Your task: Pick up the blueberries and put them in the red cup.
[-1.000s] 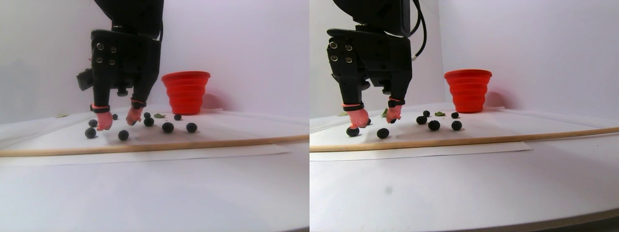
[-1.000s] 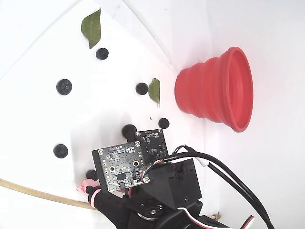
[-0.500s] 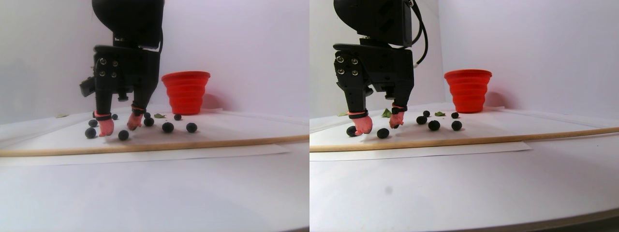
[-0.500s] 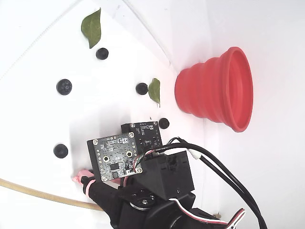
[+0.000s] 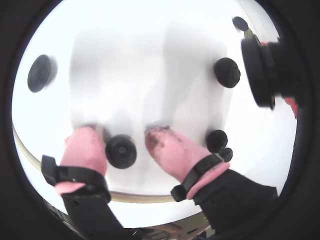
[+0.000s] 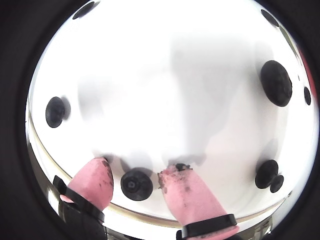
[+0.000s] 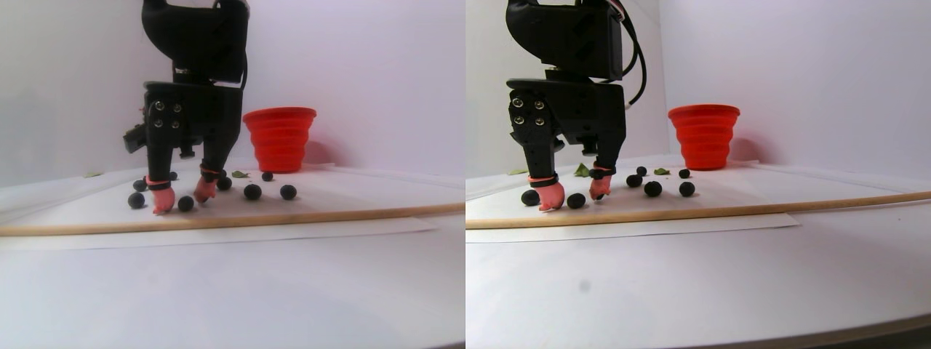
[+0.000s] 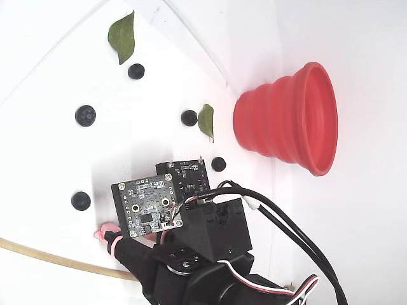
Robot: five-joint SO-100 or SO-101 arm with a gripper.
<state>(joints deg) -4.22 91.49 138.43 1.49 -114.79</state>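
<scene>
My gripper (image 5: 122,135) is open, and its pink fingertips (image 5: 85,145) reach down to the white sheet on either side of one blueberry (image 5: 120,151). The berry lies between the jaws with a gap on each side. The other wrist view shows the same gripper (image 6: 137,167) and berry (image 6: 136,184). In the stereo pair view the gripper (image 7: 182,201) straddles that berry (image 7: 185,203) near the sheet's front edge. Several other blueberries (image 8: 85,115) lie loose on the sheet. The red cup (image 7: 279,138) stands upright at the back, to the right of the arm, and also shows in the fixed view (image 8: 286,124).
A thin wooden strip (image 7: 291,216) runs along the sheet's front edge, just in front of the fingers. Two green leaves (image 8: 122,37) (image 8: 206,121) lie among the berries. Other berries sit left (image 5: 39,73) and right (image 5: 227,72) of the gripper.
</scene>
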